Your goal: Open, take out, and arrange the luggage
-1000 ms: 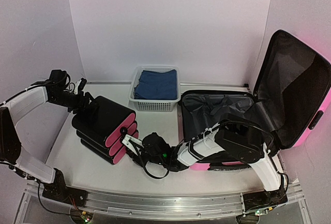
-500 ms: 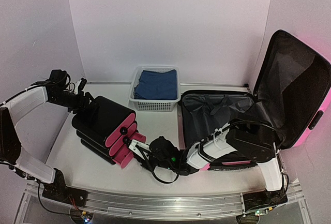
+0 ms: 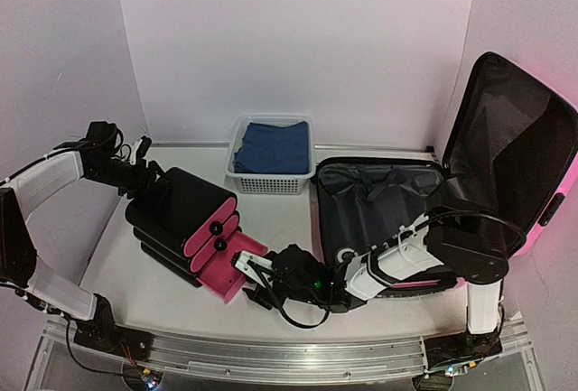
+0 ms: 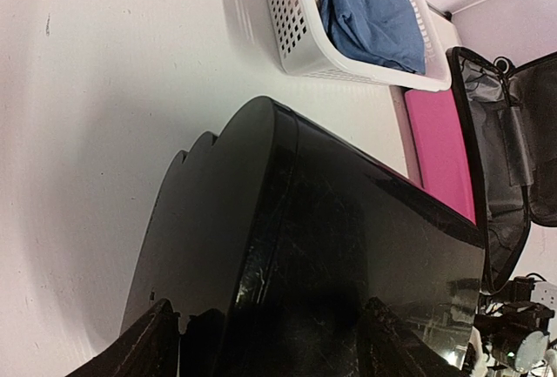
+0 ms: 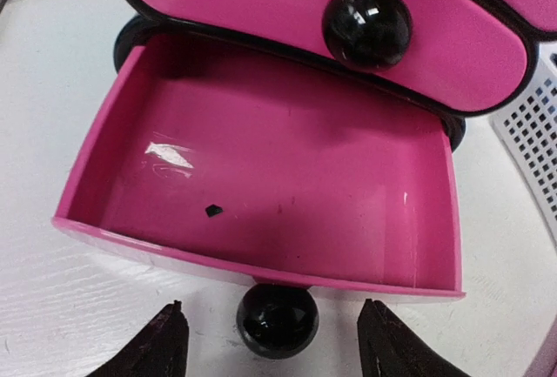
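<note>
- While the bottom drawer [image 5: 261,185] of the black drawer unit [image 3: 181,210] stands pulled out, the right hand [image 5: 274,342] sits just in front of it. Its fingers are spread to either side of the black knob [image 5: 277,318], with a gap on both sides, so it is open and gripping nothing.
- Left hand [image 3: 143,172] is at the back of the unit, fingers straddling the black casing. Black on black: cannot tell whether it clamps or only rests there.
- Pink suitcase [image 3: 515,147] lies open at the right of the table [image 3: 135,292], lid propped up towards the right wall. Black lining and a round grey-white object show inside.
- White mesh basket [image 3: 269,161] holding folded blue cloth [image 3: 271,145] stands at the back, between unit and suitcase.
- Drawer interior looks bare except for a small dark speck.
- Judgement: drawer-opening step looks done; the drawer appears ready to take an item.
- To do it well: back the right hand straight off along the drawer's line, so neither finger catches the knob or drags the drawer out further.
- Keep the unit braced from behind; it sits tilted and could slide.
</note>
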